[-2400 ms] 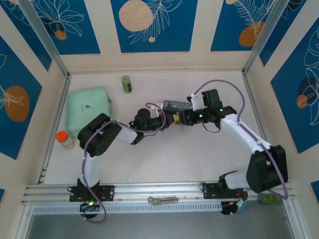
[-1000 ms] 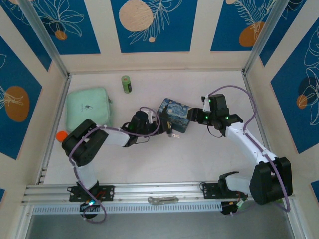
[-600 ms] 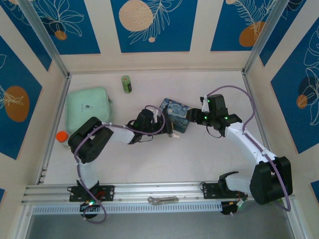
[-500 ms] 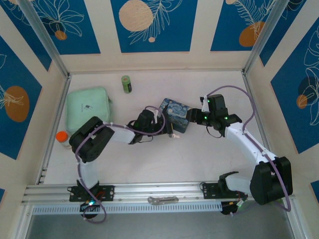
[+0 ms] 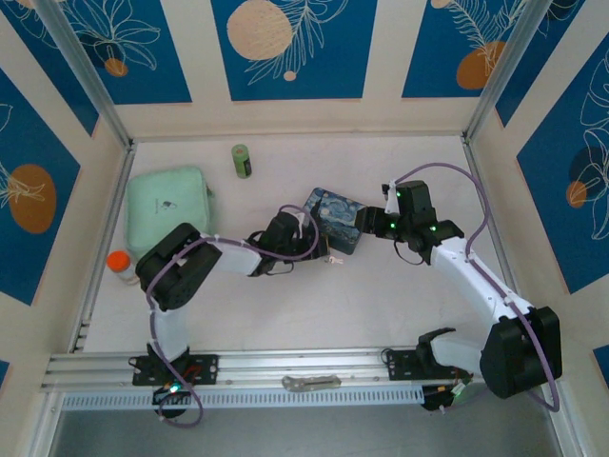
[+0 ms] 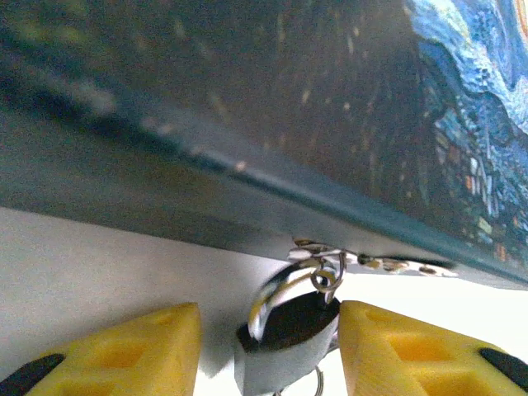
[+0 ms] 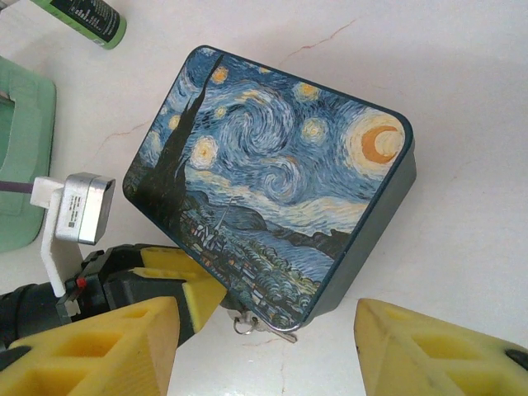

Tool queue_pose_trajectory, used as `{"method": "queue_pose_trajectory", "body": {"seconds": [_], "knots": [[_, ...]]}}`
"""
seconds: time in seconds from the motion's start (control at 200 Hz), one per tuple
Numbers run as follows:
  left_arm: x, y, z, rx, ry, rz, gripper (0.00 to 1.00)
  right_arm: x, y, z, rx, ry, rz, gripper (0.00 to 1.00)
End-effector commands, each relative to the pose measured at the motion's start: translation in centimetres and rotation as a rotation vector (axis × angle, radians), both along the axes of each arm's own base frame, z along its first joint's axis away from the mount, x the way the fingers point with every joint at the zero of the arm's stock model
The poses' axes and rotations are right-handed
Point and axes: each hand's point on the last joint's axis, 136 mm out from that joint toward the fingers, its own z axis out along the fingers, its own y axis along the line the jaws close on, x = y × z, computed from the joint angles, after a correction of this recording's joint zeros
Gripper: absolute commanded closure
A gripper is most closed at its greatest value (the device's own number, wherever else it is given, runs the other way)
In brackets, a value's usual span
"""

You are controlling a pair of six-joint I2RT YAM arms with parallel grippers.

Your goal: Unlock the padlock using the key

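The padlock point(image 6: 285, 351) hangs from the hasp of the blue starry tin point(image 7: 280, 173), its thin shackle looped through the tin's edge. My left gripper point(image 6: 268, 351) is open around its body: the right finger point(image 6: 404, 346) touches it and the left finger point(image 6: 124, 351) stands a gap away. The key point(image 7: 285, 332) pokes out flat under the tin's near corner, with a small ring point(image 7: 242, 324) beside it. My right gripper point(image 7: 264, 363) is open above that corner and holds nothing. From above, the left gripper point(image 5: 322, 249) and right gripper point(image 5: 365, 227) flank the tin point(image 5: 335, 219).
A mint green case point(image 5: 169, 205) lies at the left, with an orange-capped bottle point(image 5: 120, 265) by the left wall. A green cylinder point(image 5: 243, 160) lies at the back. A flat silvery metal piece point(image 5: 310, 383) rests on the front rail.
The tin, earlier raised between both grippers, now lies flat on the table. My left gripper has slid right to the tin's front edge and opened around the padlock. The right arm barely moved.
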Motion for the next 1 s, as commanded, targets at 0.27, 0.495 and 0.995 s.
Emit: {"method": "queue_pose_trajectory", "body": {"seconds": [0.27, 0.495, 0.995], "knots": [[-1.5, -2.6, -2.2, -0.033, 0.065, -0.053, 0.66, -0.7, -0.3, 0.4, -0.016, -0.006, -0.006, 0.42], [-2.3, -2.4, -2.3, -0.064, 0.083, -0.052, 0.76, -0.8, -0.2, 0.3, -0.005, -0.001, -0.011, 0.42], [-4.3, -2.1, -1.7, -0.123, 0.067, -0.069, 0.62, -0.9, -0.1, 0.8, -0.013, 0.002, -0.003, 0.42]]}}
